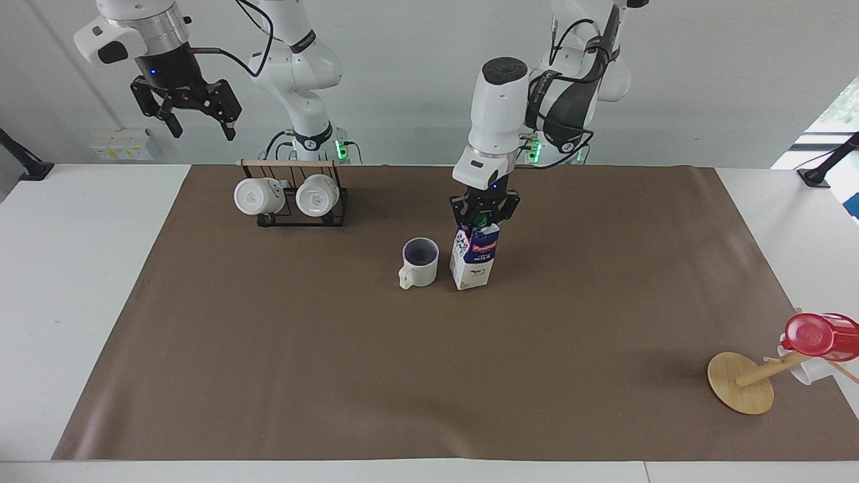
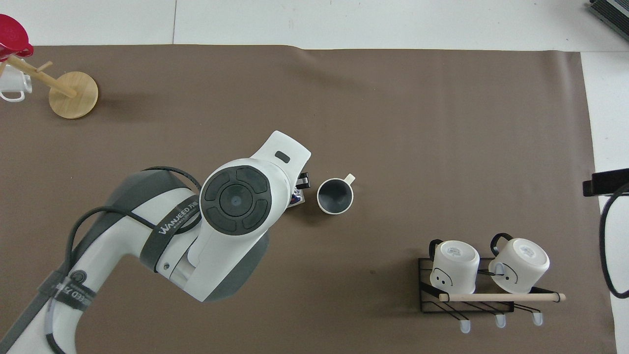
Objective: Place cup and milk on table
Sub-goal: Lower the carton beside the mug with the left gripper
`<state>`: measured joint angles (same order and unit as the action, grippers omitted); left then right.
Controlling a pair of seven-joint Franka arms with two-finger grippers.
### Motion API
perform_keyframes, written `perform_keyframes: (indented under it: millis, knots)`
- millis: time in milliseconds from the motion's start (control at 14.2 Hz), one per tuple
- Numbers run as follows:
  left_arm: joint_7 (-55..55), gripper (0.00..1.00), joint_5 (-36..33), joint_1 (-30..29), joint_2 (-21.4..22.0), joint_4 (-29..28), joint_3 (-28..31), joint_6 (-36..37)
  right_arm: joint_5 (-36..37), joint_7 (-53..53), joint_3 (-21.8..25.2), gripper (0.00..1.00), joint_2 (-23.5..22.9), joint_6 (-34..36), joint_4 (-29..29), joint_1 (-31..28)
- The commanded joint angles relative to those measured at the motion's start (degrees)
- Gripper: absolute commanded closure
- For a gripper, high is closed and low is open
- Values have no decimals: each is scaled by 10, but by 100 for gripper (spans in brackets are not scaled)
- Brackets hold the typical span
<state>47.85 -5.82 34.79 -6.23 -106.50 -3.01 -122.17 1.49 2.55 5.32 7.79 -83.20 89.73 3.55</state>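
Note:
The milk (image 1: 474, 258) carton stands upright on the brown sheet of the table (image 1: 268, 369), right beside the cup (image 1: 420, 262). My left gripper (image 1: 484, 219) is shut on the carton's top at the green cap. In the overhead view the left arm hides nearly all of the milk (image 2: 297, 196), and only a sliver shows beside the cup (image 2: 335, 195). The cup is upright with its dark inside showing and its handle pointing away from the robots. My right gripper (image 1: 196, 121) hangs open, high over the right arm's end of the table, and waits.
A black wire rack (image 1: 295, 201) with two white mugs stands nearer to the robots, toward the right arm's end. A tipped wooden mug tree (image 1: 745, 382) with a red cup (image 1: 819, 335) lies at the left arm's end, farther from the robots.

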Motion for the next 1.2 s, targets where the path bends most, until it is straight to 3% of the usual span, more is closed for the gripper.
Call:
perform_keyframes:
  millis: [0, 1127]
  knots:
    - [12, 48, -29, 7, -7, 6, 6, -2, -2, -14, -1, 0, 12, -1, 11, -3]
    - [-27, 42, -56, 12, -6, -25, 4, -43, -2, -14, -1, 0, 12, -1, 11, -3]
